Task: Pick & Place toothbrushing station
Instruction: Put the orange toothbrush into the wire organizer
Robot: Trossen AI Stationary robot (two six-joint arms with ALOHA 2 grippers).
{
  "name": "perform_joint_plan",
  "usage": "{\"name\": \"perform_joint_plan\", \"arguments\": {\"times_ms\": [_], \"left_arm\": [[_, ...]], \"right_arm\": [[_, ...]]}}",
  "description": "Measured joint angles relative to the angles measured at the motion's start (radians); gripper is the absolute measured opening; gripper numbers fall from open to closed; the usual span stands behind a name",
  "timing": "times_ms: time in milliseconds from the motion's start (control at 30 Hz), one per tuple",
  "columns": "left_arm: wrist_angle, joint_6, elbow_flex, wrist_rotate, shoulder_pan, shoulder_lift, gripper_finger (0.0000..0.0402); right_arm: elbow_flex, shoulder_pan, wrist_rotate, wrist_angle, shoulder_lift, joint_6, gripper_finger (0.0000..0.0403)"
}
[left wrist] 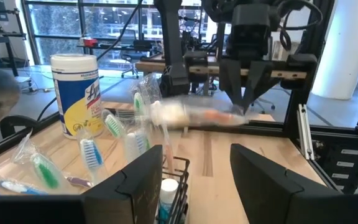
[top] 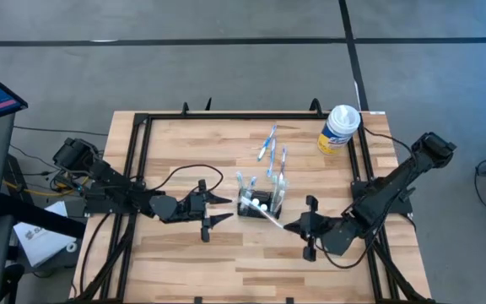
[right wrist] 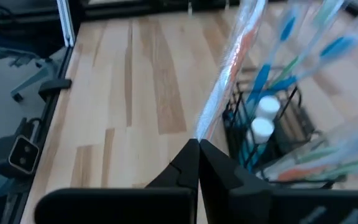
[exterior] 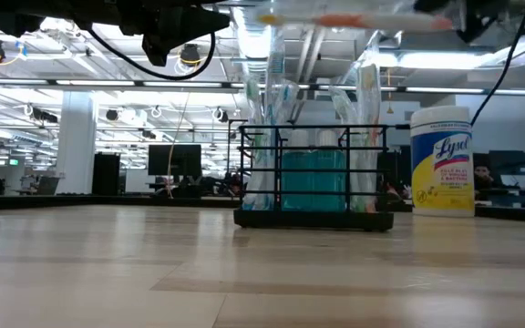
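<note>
Pinched shut, the right gripper (top: 291, 225) holds one end of a wrapped toothbrush (top: 268, 216), which slants up over the toothbrushing station (top: 260, 203). Its arm reaches in low from the table's (top: 184, 253) right edge. The left gripper (top: 224, 209) hovers just left of the station, its fingers (left wrist: 272, 180) partly open and holding nothing, its arm stretched in from the left.

The station stands mid-table, filled with wrapped brushes. The low view shows its wire sides (exterior: 313, 173) and the teal box inside; the right wrist view alone shows two white caps (right wrist: 263, 118) in it (loose brushes (top: 268, 143) and a wipes canister (top: 339, 128) lie behind).
</note>
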Motion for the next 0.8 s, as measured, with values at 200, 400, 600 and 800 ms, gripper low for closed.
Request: {"name": "perform_joint_plan", "arguments": {"times_ms": [200, 400, 600, 800], "left_arm": [[0.037, 0.0, 0.0, 0.0, 0.001, 0.0, 0.0182], [0.097, 0.005, 0.0, 0.0, 0.019, 0.0, 0.0182], [0.194, 0.006, 0.0, 0.11, 0.059, 0.0, 0.0182], [0.261, 0.004, 0.0, 0.225, 0.1, 0.0, 0.0182]], "right_arm": [[0.0, -0.001, 0.032, 0.021, -0.041, -0.066, 0.0], [0.0, -0.002, 0.042, 0.118, -0.064, -0.181, 0.0], [0.0, -0.015, 0.047, 0.197, -0.064, -0.27, 0.0], [0.0, -0.038, 0.047, 0.241, -0.064, -0.325, 0.0]]}}
